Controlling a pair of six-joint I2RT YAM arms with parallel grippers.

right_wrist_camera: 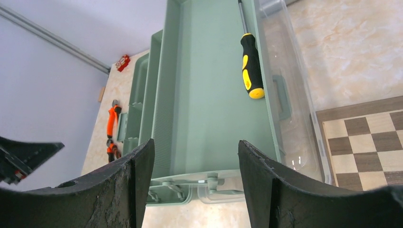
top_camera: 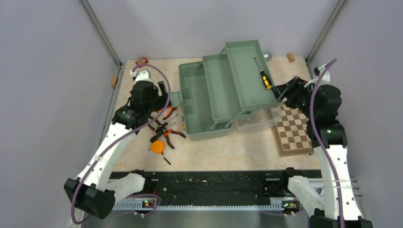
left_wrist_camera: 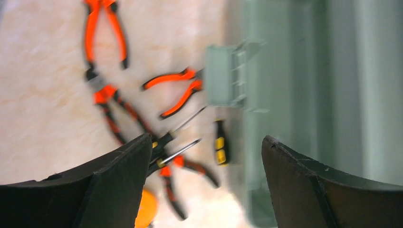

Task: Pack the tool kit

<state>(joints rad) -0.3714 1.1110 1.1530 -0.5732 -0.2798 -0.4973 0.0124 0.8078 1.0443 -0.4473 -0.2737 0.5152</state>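
Sage-green toolbox (top_camera: 197,104) stands between left tool (left_wrist_camera: 204,142) and right tool (right_wrist_camera: 195,145), both apart beside its edges.

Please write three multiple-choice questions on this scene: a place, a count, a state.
1. Where is the tape measure? A) in the toolbox B) on the table C) on the chessboard
2. How many items lie in the top tray? A) none B) one C) three
3. The left tool is: A) open B) shut on pliers C) shut on the tape measure
Answers: B, it rests on the beige tabletop; B, one black-yellow screwdriver shows; A, its fingers stand apart, nothing between.
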